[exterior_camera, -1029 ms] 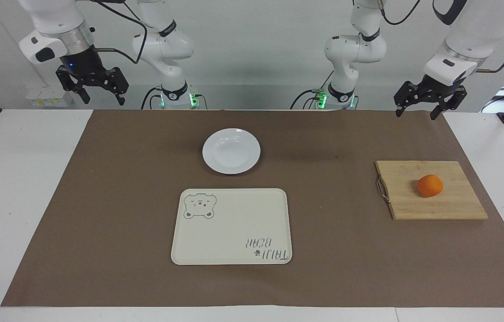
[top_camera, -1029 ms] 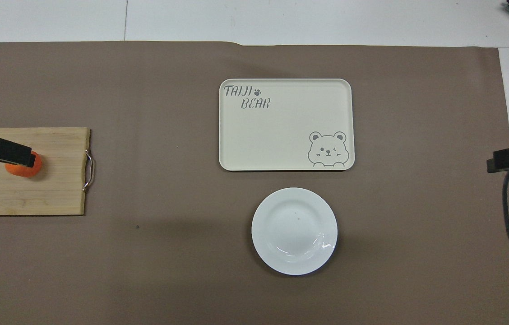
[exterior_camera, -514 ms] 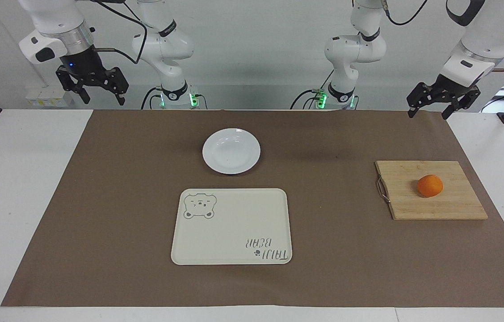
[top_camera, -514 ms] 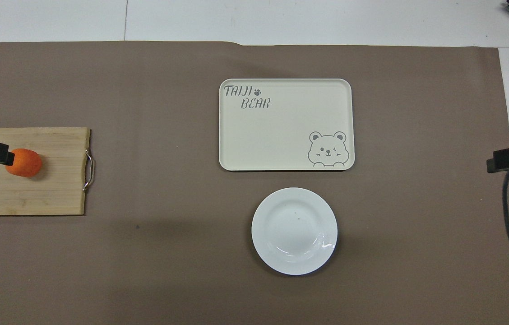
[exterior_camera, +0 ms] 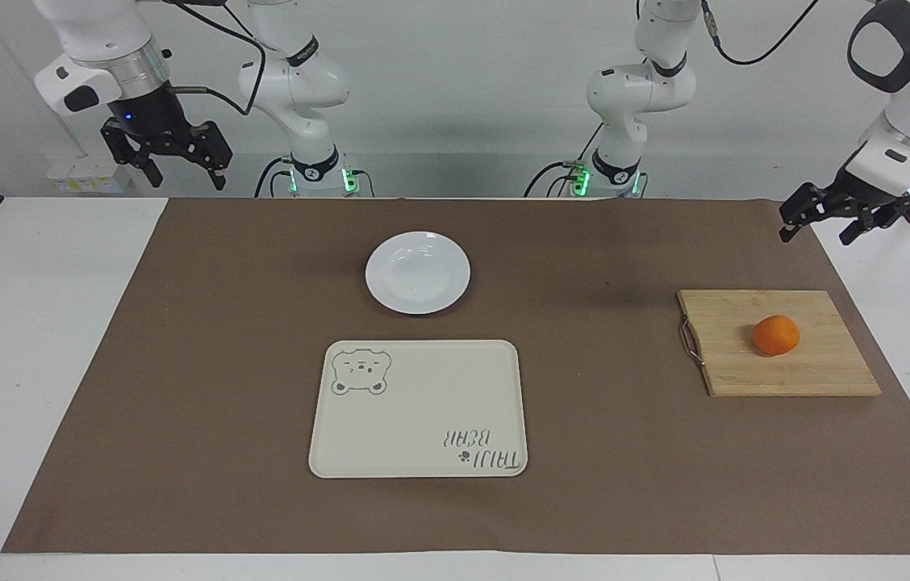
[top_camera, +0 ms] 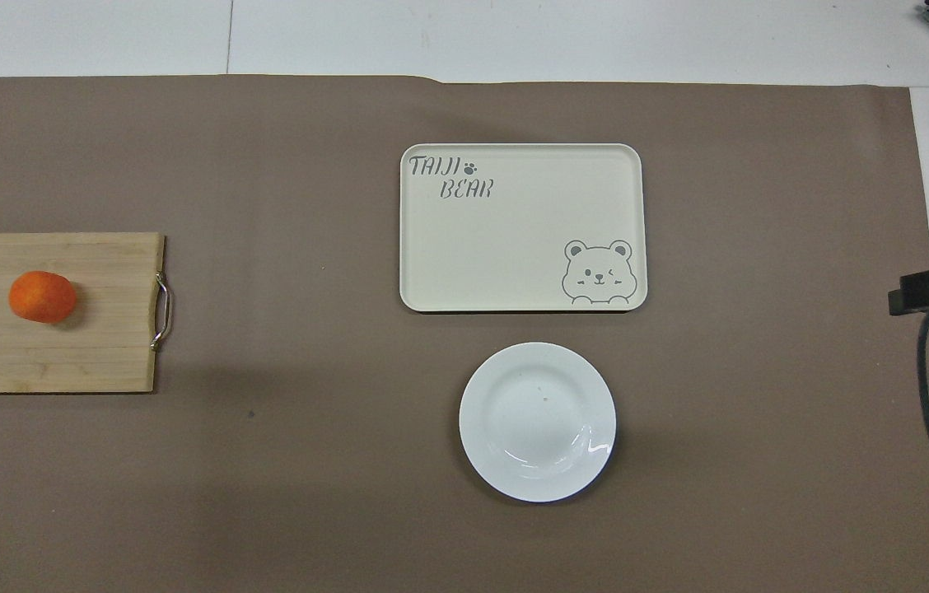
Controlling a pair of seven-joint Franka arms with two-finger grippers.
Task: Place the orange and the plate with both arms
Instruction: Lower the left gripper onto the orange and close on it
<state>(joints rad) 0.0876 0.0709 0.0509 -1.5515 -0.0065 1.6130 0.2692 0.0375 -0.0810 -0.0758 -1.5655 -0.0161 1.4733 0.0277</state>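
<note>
Two white jointed robot arms stand at the robots' end of a table covered by a brown paper mat (exterior_camera: 181,363). The left gripper (exterior_camera: 824,225), black and two-fingered, hangs in the air over the edge of the mat at the left arm's end of the table, with its fingers spread apart and nothing between them. It is well clear of the things below it. The right gripper (exterior_camera: 178,167), also black, hangs raised over the right arm's end of the table, its fingers likewise spread and holding nothing.

A small round orange fruit with smooth skin, the orange (exterior_camera: 776,335) (top_camera: 41,296), sits on a rectangular pale wooden cutting board (exterior_camera: 818,375) (top_camera: 102,346) toward the left arm's end of the table. The board has a small metal handle (exterior_camera: 690,342) (top_camera: 161,311) on the edge that faces the middle of the table.

Near the middle of the mat lies the round glossy white plate (exterior_camera: 418,273) (top_camera: 537,422) with a shallow well, flat and bare. Just beside it, farther from the robots, lies a larger cream rectangular tray (exterior_camera: 418,408) (top_camera: 521,227) printed with a grey bear face and the words TAIJI BEAR. Plate and tray are close but do not touch, and both are well apart from the cutting board.
</note>
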